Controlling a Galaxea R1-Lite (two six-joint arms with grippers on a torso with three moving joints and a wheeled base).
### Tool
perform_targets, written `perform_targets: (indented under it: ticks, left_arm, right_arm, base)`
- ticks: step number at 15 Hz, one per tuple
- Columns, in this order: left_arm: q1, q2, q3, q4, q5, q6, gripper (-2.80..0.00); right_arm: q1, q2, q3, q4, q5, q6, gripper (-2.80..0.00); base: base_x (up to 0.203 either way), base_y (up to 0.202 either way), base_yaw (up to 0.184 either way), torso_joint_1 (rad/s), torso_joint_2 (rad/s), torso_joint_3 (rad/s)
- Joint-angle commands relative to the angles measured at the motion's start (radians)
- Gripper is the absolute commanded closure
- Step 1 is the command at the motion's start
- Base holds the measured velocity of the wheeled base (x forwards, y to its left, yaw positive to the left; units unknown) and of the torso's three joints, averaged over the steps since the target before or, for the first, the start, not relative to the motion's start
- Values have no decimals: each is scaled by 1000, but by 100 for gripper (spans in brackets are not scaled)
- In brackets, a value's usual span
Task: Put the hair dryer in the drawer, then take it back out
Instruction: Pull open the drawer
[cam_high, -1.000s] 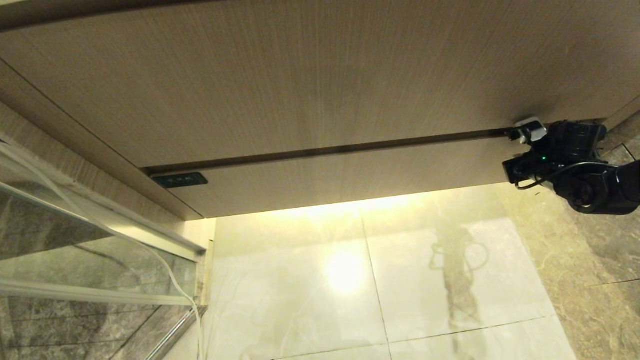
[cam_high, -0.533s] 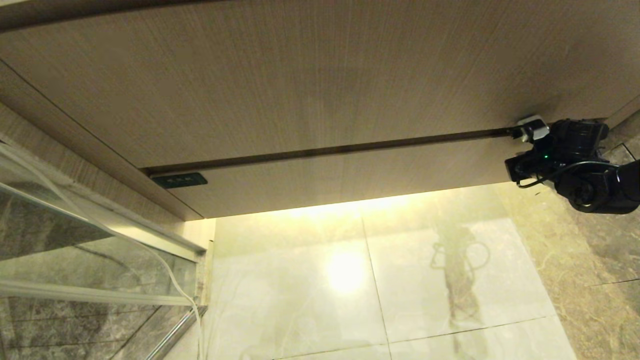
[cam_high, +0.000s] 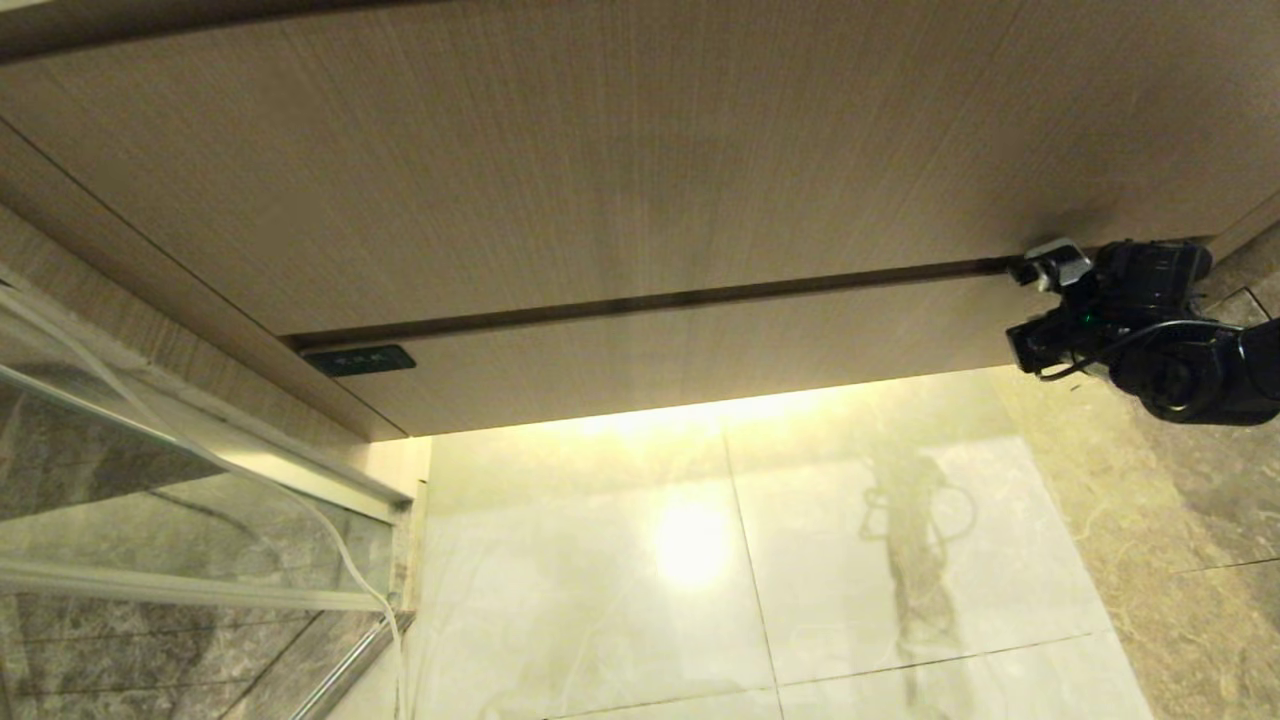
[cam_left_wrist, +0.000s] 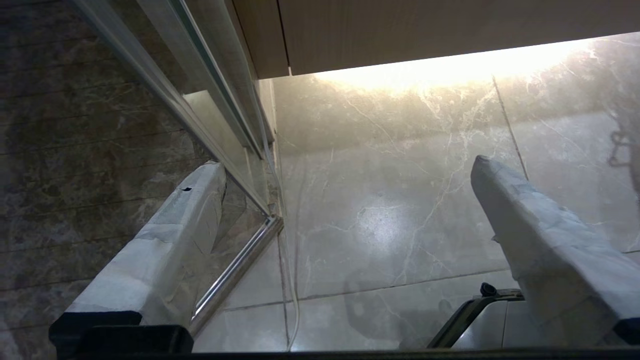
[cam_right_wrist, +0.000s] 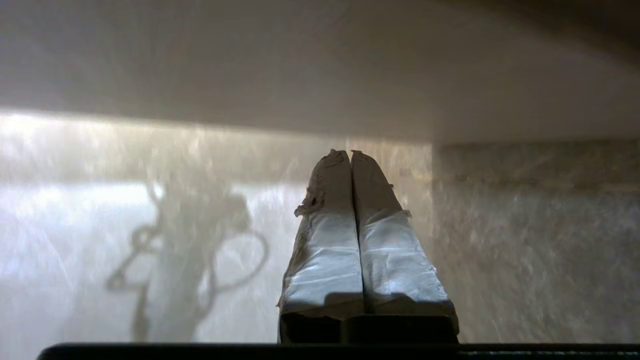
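The drawer (cam_high: 680, 355) is the low wood-grain front with a small dark label (cam_high: 358, 360) at its left end, and it stands shut under the taller panel (cam_high: 600, 160). My right gripper (cam_high: 1038, 265) is at the right end of the dark gap between the panel and the drawer. In the right wrist view the right gripper (cam_right_wrist: 350, 152) is shut with nothing between its taped fingers, and a blurred wood surface runs across the top of the view. My left gripper (cam_left_wrist: 347, 162) hangs open over the floor, holding nothing. The hair dryer is out of view.
A glass shower door with a metal frame (cam_high: 200, 470) stands at the left, with a thin white cord (cam_high: 345, 560) along it. Glossy marble floor tiles (cam_high: 700, 580) lie below the cabinet, lit by a strip under it. A metal bracket (cam_left_wrist: 465, 315) shows by the right gripper.
My right gripper's fingertips have shifted slightly left along the gap between panel and drawer. Nothing else has moved.
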Motion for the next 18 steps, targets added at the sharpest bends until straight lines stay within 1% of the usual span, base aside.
perform_targets:
  ticks: [1, 3, 5, 9, 11, 12, 14, 15, 16, 17, 18]
  left_arm:
    - [0, 0, 0, 0, 0, 0, -280]
    - [0, 0, 0, 0, 0, 0, -280]
    - [0, 0, 0, 0, 0, 0, -280]
    - [0, 0, 0, 0, 0, 0, -280]
    - [0, 0, 0, 0, 0, 0, -280]
    - [0, 0, 0, 0, 0, 0, -280]
    - [0, 0, 0, 0, 0, 0, -280]
    - [0, 0, 0, 0, 0, 0, -280]
    - [0, 0, 0, 0, 0, 0, -280]
    - [0, 0, 0, 0, 0, 0, -280]
    - [0, 0, 0, 0, 0, 0, -280]
  right_arm:
    - [0, -61, 12, 77, -1, -13, 0]
    - [0, -65, 17, 87, -1, -20, 0]
    - [0, -160, 80, 213, -1, -69, 0]
    - [-2, -619, 293, 455, -4, -206, 0]
    - [-3, -770, 413, 575, -6, -280, 0]
    - [-4, -822, 449, 622, -15, -324, 0]
    - [-5, -1001, 478, 705, -33, -417, 0]
    - [-5, -1097, 487, 761, -38, -480, 0]
    - [-5, -1173, 488, 815, -39, -562, 0]
    - [-5, -1217, 487, 862, -36, -639, 0]
    - [-5, -1254, 484, 887, 27, -712, 0]
  base:
    - [0, 0, 0, 0, 0, 0]
    - [0, 0, 0, 0, 0, 0]
    - [0, 0, 0, 0, 0, 0]
    - [0, 0, 0, 0, 0, 0]
    - [0, 0, 0, 0, 0, 0]
    - [0, 0, 0, 0, 0, 0]
    - [0, 0, 0, 0, 0, 0]
    - [0, 0, 0, 0, 0, 0]
    - [0, 0, 0, 0, 0, 0]
    - [0, 0, 0, 0, 0, 0]
    - [0, 0, 0, 0, 0, 0]
